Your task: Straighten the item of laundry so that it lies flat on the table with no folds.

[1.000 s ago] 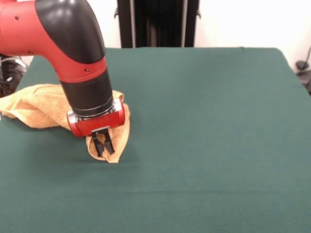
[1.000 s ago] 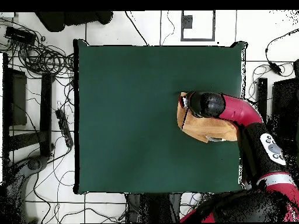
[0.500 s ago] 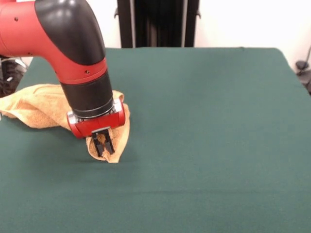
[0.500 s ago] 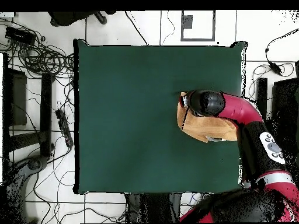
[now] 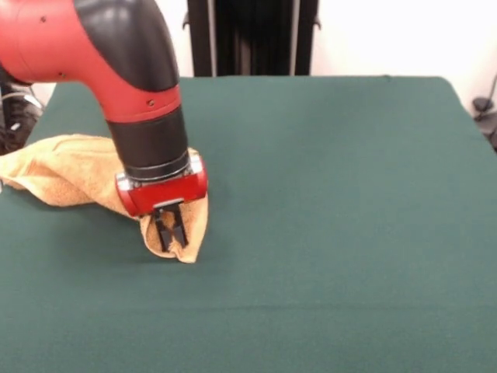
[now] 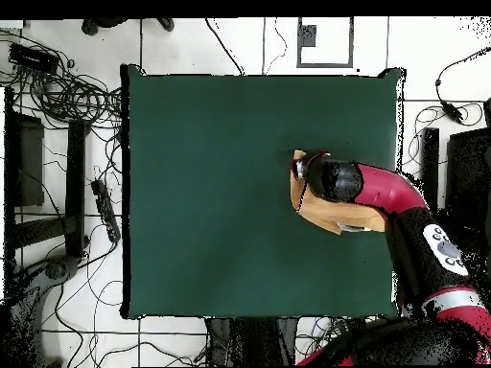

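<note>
- We see one rumpled orange terry towel [image 5: 70, 167] at left on one green cloth table [image 5: 326, 194].
- One gripper [image 5: 169, 230] pinches the towel's corner, fingers narrow.

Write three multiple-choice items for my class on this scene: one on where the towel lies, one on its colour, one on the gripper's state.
1. In the front view, where is the towel?
A. left part of the table
B. centre
C. right edge

2. What colour is the towel?
A. blue
B. orange-tan
C. white

3. What is the gripper doing?
A. hanging open above bare table
B. pinching the towel's corner
C. out of sight

Answers:
1 A, it is bunched by the left edge.
2 B, orange-tan against dark green.
3 B, its black fingers close on the cloth tip.
</note>
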